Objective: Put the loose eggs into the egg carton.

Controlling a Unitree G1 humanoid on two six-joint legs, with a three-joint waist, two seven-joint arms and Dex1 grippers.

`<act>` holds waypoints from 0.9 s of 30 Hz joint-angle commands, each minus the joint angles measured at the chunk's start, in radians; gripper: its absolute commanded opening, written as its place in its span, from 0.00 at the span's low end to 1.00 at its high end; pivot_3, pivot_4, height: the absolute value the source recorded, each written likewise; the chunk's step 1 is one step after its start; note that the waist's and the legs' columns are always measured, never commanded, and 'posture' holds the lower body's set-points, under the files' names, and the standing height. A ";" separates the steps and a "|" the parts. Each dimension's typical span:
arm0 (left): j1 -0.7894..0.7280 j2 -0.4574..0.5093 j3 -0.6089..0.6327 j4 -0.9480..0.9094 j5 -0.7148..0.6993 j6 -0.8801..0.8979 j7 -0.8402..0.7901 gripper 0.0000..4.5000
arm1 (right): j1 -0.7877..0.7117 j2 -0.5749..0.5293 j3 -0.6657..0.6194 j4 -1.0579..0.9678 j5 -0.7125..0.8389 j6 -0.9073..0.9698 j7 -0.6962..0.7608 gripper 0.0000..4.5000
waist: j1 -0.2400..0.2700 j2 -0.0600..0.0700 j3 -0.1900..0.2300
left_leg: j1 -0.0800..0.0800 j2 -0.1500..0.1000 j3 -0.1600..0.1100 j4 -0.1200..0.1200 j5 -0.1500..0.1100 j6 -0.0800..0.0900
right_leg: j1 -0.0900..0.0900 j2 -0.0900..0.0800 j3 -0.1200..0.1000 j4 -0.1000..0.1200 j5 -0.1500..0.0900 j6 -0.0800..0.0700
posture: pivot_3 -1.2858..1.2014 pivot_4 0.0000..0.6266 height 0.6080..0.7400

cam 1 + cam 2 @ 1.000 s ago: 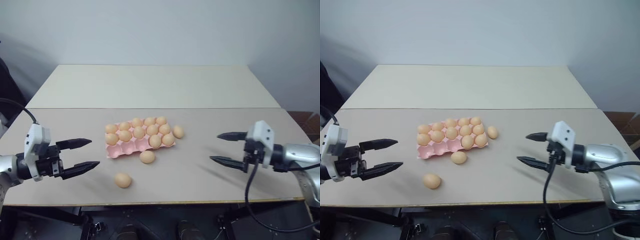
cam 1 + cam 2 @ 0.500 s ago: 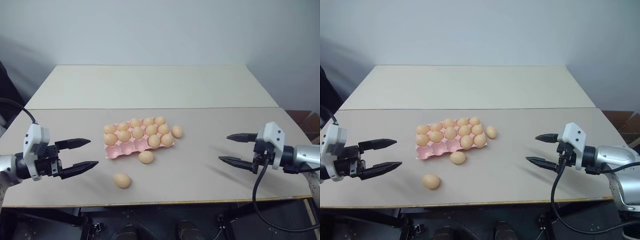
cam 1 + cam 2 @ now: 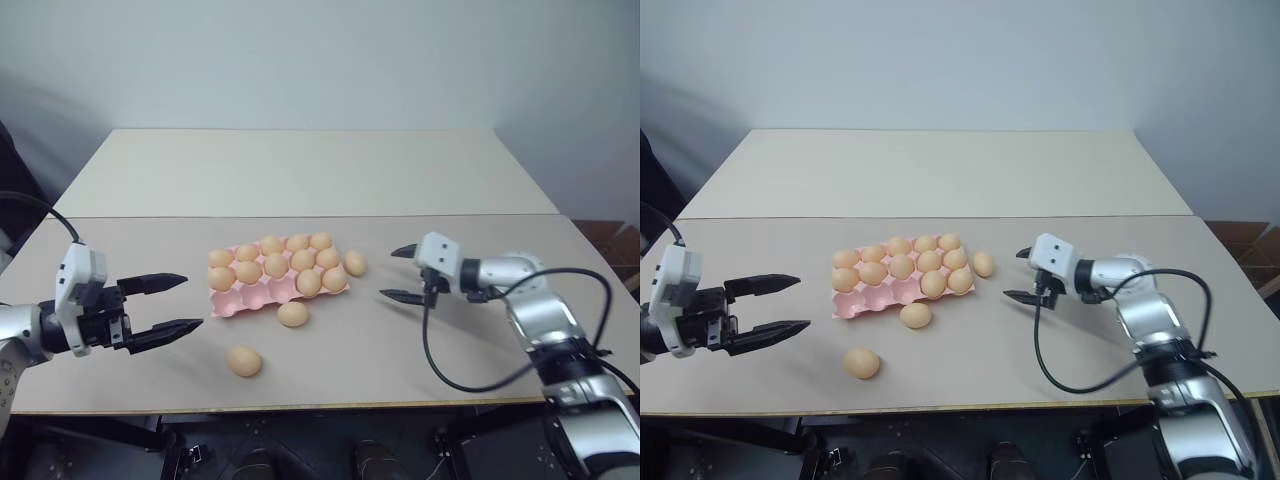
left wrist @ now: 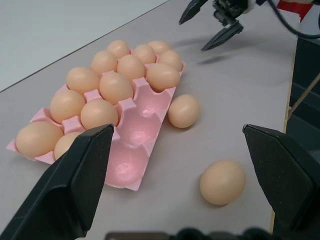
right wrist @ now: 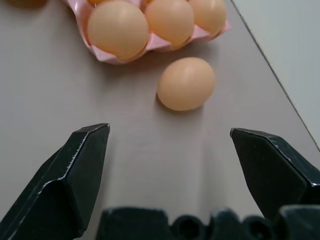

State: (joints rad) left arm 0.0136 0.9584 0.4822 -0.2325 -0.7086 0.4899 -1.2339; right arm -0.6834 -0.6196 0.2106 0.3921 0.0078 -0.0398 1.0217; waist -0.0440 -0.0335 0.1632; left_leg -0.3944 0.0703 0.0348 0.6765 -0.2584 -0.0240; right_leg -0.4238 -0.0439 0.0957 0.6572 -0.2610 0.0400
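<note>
Grey-beige table (image 3: 480, 330), near one; a second, paler cream table (image 3: 300, 170) butts against its far edge. On the near table: pink egg carton (image 3: 232, 302), front-left cups empty, the rest holding eggs. Three loose eggs lie on the tabletop: one (image 3: 355, 264) just beside the carton's right end, one (image 3: 293, 314) just in front of the carton, one (image 3: 245, 361) further forward toward the near edge, apart from the carton.

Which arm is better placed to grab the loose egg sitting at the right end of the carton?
Right. The right gripper is open, close beside that egg and facing it, nothing between. The left gripper sits to the left of the egg carton, nearer the two front eggs.
</note>
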 commanded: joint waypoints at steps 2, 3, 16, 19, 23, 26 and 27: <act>0.015 -0.005 0.028 -0.047 -0.008 -0.015 0.008 1.00 | -0.121 0.079 0.045 0.188 -0.095 -0.115 -0.074 1.00 | -0.002 0.000 0.000 | 0.000 0.000 0.000 0.000 0.000 0.000 | 0.000 0.000 0.000 0.000 0.000 0.000 | 0.52 0.24 1.00; 0.019 -0.006 0.030 -0.052 -0.009 -0.014 0.011 1.00 | -0.147 0.097 0.062 0.238 -0.130 -0.134 -0.104 1.00 | -0.003 0.000 0.000 | 0.000 0.000 0.000 0.000 0.000 0.000 | 0.000 0.000 0.000 0.000 0.000 0.000 | 0.52 0.24 1.00; 0.048 -0.007 0.058 -0.078 -0.017 -0.013 0.026 1.00 | -0.281 0.239 0.077 0.510 -0.195 -0.221 -0.213 1.00 | -0.027 0.000 0.000 | 0.002 0.000 0.000 0.000 0.000 0.000 | 0.001 0.000 0.000 0.003 0.000 0.000 | 0.52 0.24 1.00; 0.048 -0.005 0.061 -0.078 -0.017 -0.012 0.025 1.00 | -0.284 0.250 0.074 0.521 -0.193 -0.220 -0.214 0.96 | -0.036 0.000 0.000 | 0.003 0.000 0.000 0.000 0.000 0.000 | 0.001 0.000 0.001 0.004 0.000 0.000 | 0.52 0.24 1.00; 0.047 -0.004 0.062 -0.078 -0.016 -0.010 0.024 1.00 | -0.272 0.250 0.070 0.515 -0.187 -0.224 -0.206 0.72 | -0.042 0.000 0.000 | 0.003 0.000 0.000 0.000 0.000 0.000 | 0.001 0.000 0.001 0.004 0.000 0.000 | 0.52 0.24 1.00; 0.047 -0.002 0.062 -0.076 -0.015 -0.010 0.021 1.00 | -0.260 0.246 0.064 0.499 -0.182 -0.222 -0.204 0.47 | -0.044 0.000 0.000 | 0.002 0.000 0.000 0.000 0.000 0.000 | 0.001 0.000 0.001 0.004 0.000 0.000 | 0.52 0.24 1.00; 0.046 -0.001 0.061 -0.074 -0.014 -0.010 0.020 1.00 | -0.254 0.242 0.061 0.487 -0.179 -0.220 -0.198 0.39 | -0.044 0.000 0.000 | 0.002 0.000 0.000 0.000 0.000 0.000 | 0.001 0.000 0.001 0.004 0.000 0.000 | 0.52 0.24 1.00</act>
State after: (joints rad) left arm 0.0611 0.9481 0.5146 -0.2892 -0.7107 0.4898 -1.2100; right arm -0.9383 -0.3638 0.2963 0.9106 -0.1824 -0.2456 0.8188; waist -0.0881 -0.0330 0.1635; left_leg -0.3921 0.0704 0.0343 0.6766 -0.2582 -0.0244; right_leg -0.4228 -0.0440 0.0963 0.6608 -0.2609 0.0398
